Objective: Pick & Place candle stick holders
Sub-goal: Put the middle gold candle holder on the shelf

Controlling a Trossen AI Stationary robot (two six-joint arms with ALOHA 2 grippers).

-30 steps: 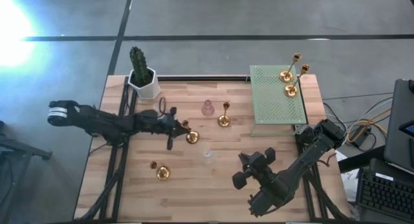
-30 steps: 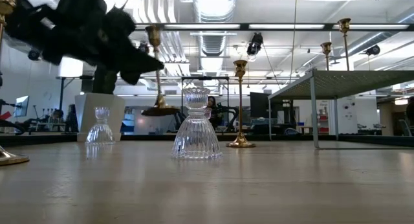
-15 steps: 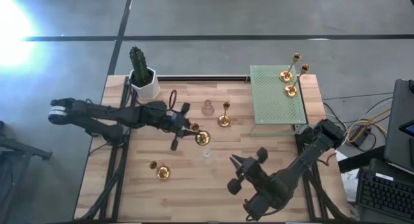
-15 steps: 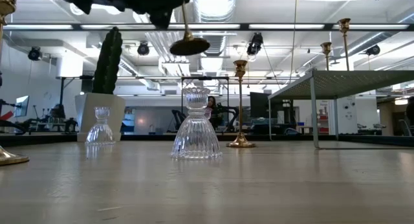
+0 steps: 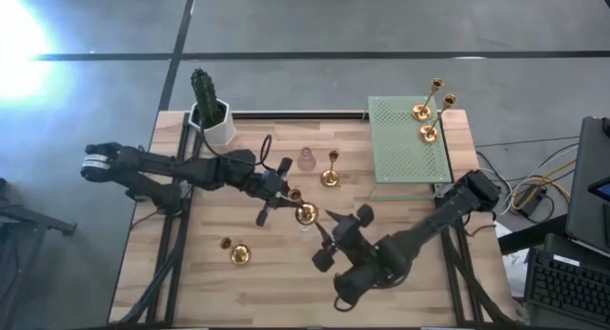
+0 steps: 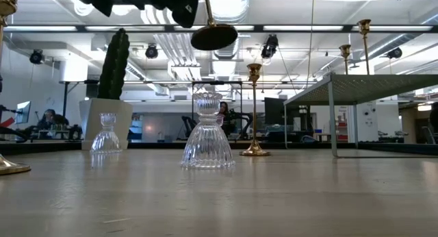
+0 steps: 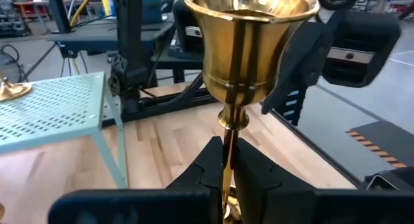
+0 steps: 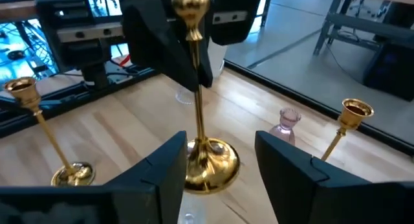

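A wooden bench (image 5: 400, 201) is seen from above, with two dark robot arms meeting near its middle. The left end effector (image 5: 282, 192) is closed on the thin stem of a gold candlestick holder (image 5: 304, 213) and holds it lifted clear of the bench; in the low view its round base hangs in the air above a clear ribbed glass holder (image 6: 207, 141). The right end effector (image 8: 217, 162) is partly open, its two fingers on either side of that holder's base without touching it, which suggests a handover between the arms.

A raised pale green perforated tray (image 5: 396, 158) sits at the far right corner of the bench. Two gold holders (image 5: 426, 109) already stand on it, so the task looks partly done.

Still on the bench surface: one gold holder (image 5: 330, 170) upright near the middle, with a small pinkish glass holder (image 5: 306, 159) just beside it; another gold holder (image 5: 234, 252) standing upright near the front left; and the clear glass holder by the lifted one. By this count one holder is in transit and four wait.

A white pot with a green cactus (image 5: 210, 109) stands at the far left corner.
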